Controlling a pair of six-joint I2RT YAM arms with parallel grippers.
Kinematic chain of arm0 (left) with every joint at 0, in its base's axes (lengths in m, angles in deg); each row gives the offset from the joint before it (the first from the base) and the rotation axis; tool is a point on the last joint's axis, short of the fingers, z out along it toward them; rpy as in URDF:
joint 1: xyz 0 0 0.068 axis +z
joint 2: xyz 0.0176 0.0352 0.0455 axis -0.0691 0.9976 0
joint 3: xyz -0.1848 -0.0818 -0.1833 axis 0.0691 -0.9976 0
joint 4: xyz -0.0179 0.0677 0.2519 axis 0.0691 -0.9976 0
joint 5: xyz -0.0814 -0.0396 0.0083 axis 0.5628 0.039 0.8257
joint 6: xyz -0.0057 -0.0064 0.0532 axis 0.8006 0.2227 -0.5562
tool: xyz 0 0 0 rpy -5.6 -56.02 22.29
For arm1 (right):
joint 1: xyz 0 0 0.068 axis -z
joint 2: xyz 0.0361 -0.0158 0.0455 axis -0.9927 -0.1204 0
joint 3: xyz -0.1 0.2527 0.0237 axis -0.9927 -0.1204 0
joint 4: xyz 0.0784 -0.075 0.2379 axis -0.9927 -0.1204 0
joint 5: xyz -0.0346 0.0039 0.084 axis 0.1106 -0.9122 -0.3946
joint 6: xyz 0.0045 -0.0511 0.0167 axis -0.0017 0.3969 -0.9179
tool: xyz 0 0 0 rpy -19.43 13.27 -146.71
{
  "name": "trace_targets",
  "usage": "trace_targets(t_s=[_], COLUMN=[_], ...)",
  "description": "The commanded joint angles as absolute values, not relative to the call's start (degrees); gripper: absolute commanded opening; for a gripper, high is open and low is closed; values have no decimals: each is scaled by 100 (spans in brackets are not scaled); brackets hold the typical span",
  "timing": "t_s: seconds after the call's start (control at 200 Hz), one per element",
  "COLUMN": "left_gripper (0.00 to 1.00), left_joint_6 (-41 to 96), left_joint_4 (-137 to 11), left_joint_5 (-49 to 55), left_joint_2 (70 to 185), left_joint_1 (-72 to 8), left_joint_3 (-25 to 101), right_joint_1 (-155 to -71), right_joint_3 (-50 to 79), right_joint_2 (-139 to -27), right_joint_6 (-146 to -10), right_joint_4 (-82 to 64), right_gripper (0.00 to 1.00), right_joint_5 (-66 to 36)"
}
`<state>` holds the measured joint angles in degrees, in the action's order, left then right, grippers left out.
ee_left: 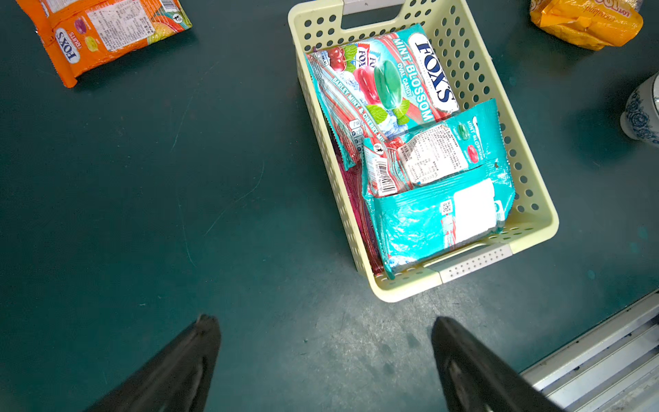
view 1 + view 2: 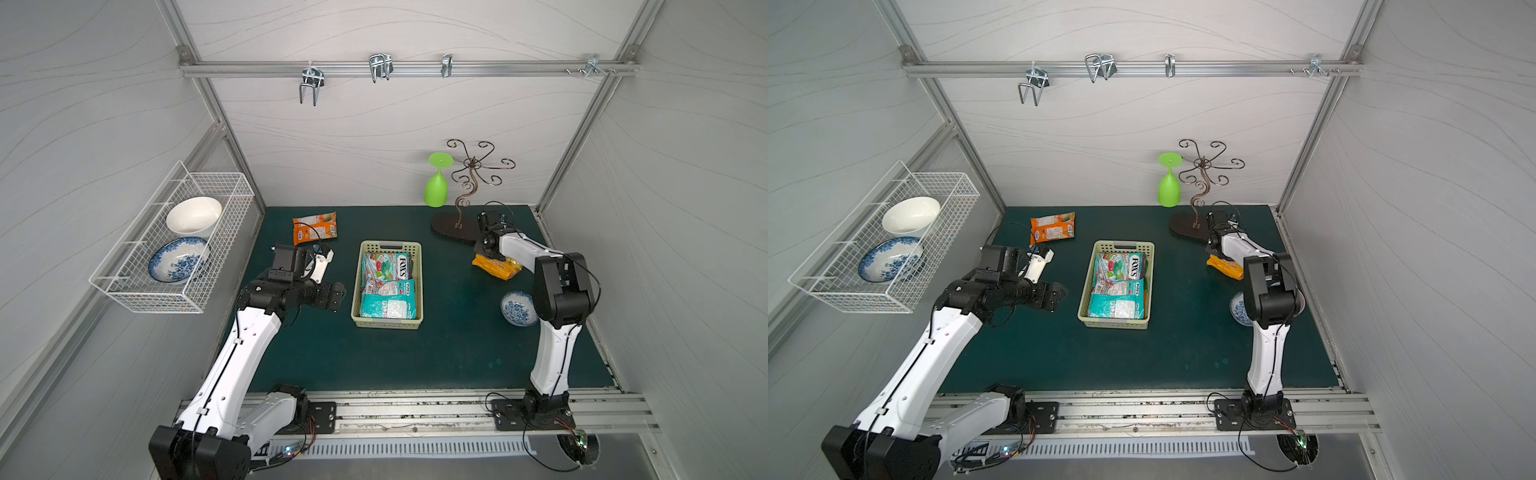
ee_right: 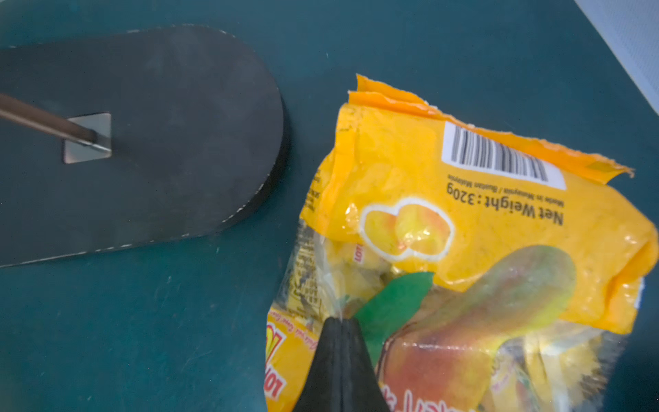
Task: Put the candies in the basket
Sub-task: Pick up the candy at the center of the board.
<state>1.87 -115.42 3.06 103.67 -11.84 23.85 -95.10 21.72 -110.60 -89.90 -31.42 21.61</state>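
Closest in the right wrist view, the right jaws are closed tip to tip on a pinch of wrapper of the yellow packet (image 3: 445, 214), which lies on the green bench (image 3: 142, 321) just beside the dark oval foot of the metal stand (image 3: 142, 142). In the left wrist view the left jaws stand wide apart with nothing between them, over bare bench at 9 o'clock of the basket (image 1: 535, 221).

There is one basket, in the middle of the bench, with its long axis running 12 to 6 o'clock. Two teal packets lie on top inside it, one printed side up (image 1: 392, 82) at the 12 o'clock end and one label side up (image 1: 438, 214) at the 6 o'clock end. The edge of a pink packet (image 1: 356, 199) shows beneath them; how many more lie under cannot be told.

Two packets are outside the basket. The orange packet (image 2: 314, 227) lies at 11 o'clock of it, long axis about 9 to 3. The yellow one sits at 3 o'clock, long axis about 10 to 4.

There are four bowls: a small blue-patterned bowl (image 2: 517, 307) on the bench at 4 o'clock, a pale one beside it mostly hidden by the right arm, and a white bowl (image 2: 193, 216) and a blue bowl (image 2: 178, 259) in the wire rack (image 2: 124, 286) on the 9 o'clock wall. One green glass (image 2: 435, 189) is upside down beside the stand
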Motion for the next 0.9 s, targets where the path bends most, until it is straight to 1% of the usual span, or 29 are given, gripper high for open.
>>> trace_targets(t_s=[0.0, 0.35, 0.52, 0.605, 0.715, 0.89], left_gripper=[97, 97, 97, 97, 97, 97], left_joint_6=[166, 170, 188, 175, 174, 175], left_joint_4=[-11392, -11349, -11408, -11351, -11374, -11319], left_joint_5=[349, 338, 322, 322, 266, 293], left_joint_2=[10321, 10250, 10277, 10249, 10290, 10264], left_joint_1=[-1135, -1143, -1141, -1143, -1138, -1136], left_joint_3=[2514, 2483, 2556, 2493, 2540, 2486], right_joint_1=[-9474, -9484, -9503, -9609, -9753, -9970], right_joint_3=[1961, 1554, 1418, 1195, 1154, 898], right_joint_2=[-10535, -9525, -9011, -8736, -8455, -7968], right_joint_6=[-8845, -8634, -8681, -8608, -8482, -8200], right_joint_4=[-3133, -3009, -3265, -3176, -3432, -3472], right_gripper=[0, 0, 0, 0, 0, 0], right_joint_5=[1967, 1272, 908, 793, 642, 139])
